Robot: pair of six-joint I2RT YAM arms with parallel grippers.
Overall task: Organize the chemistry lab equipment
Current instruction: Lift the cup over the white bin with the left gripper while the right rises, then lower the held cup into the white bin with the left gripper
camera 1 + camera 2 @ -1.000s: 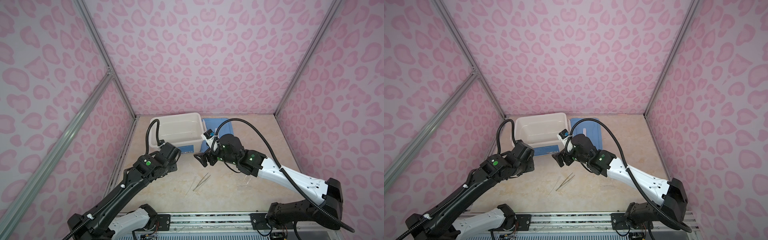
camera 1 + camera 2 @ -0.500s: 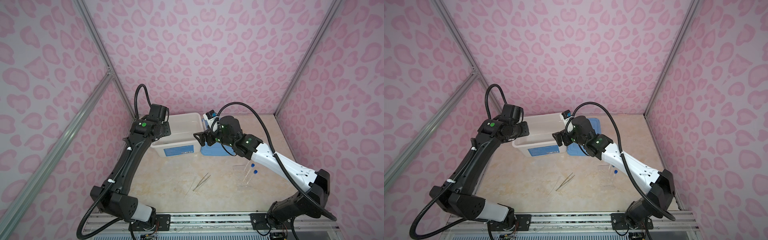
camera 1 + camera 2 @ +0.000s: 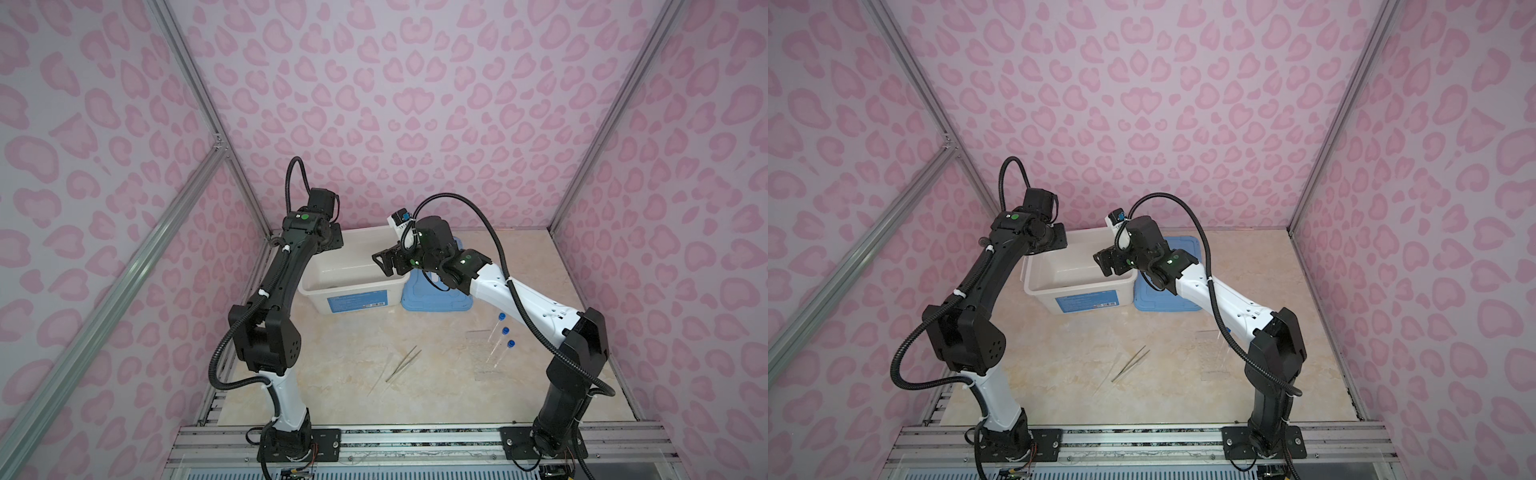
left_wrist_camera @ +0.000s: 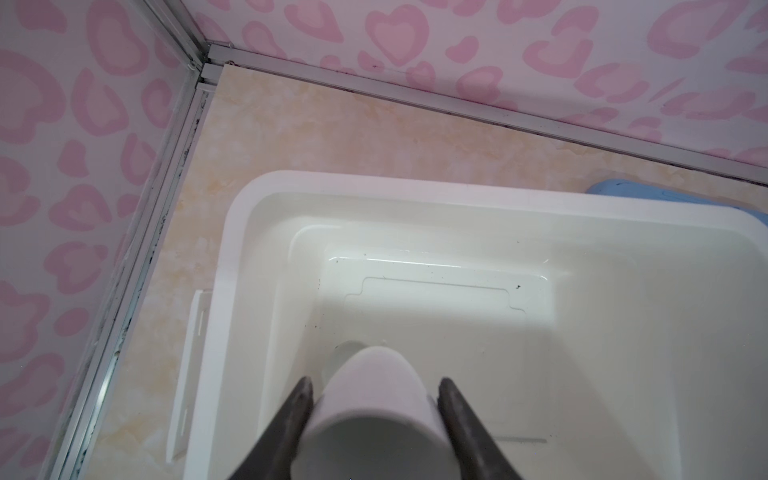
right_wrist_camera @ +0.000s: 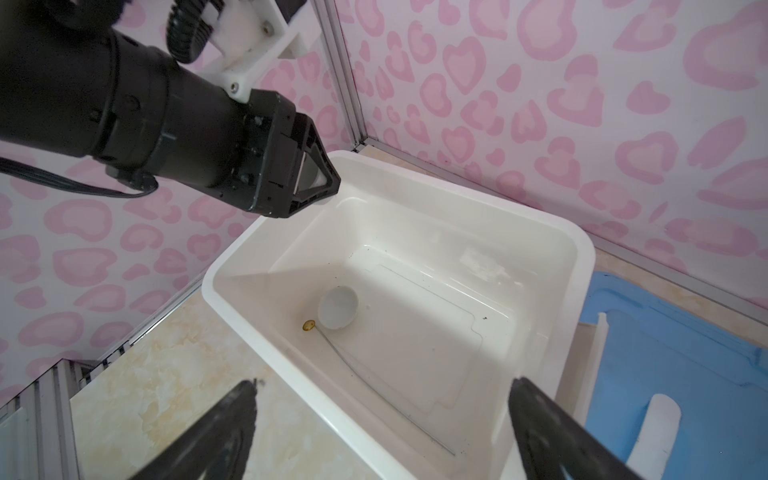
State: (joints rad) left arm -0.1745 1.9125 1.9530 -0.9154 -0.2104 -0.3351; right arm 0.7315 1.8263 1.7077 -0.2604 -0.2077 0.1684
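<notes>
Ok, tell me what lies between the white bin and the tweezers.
Nothing. In both top views the stretch of table from the white bin down to the tweezers is bare.

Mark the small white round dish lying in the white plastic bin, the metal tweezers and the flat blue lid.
Small white round dish (image 5: 337,307): right wrist view, its middle.
Metal tweezers (image 3: 403,366): in a top view, mid-length.
Flat blue lid (image 3: 432,301): in a top view, front part.

left arm (image 3: 279,277) raised, elbow bent | left fingers (image 4: 293,415) clamped, gripping | right arm (image 3: 505,289) extended forward-left | right fingers (image 5: 226,428) spread wide
</notes>
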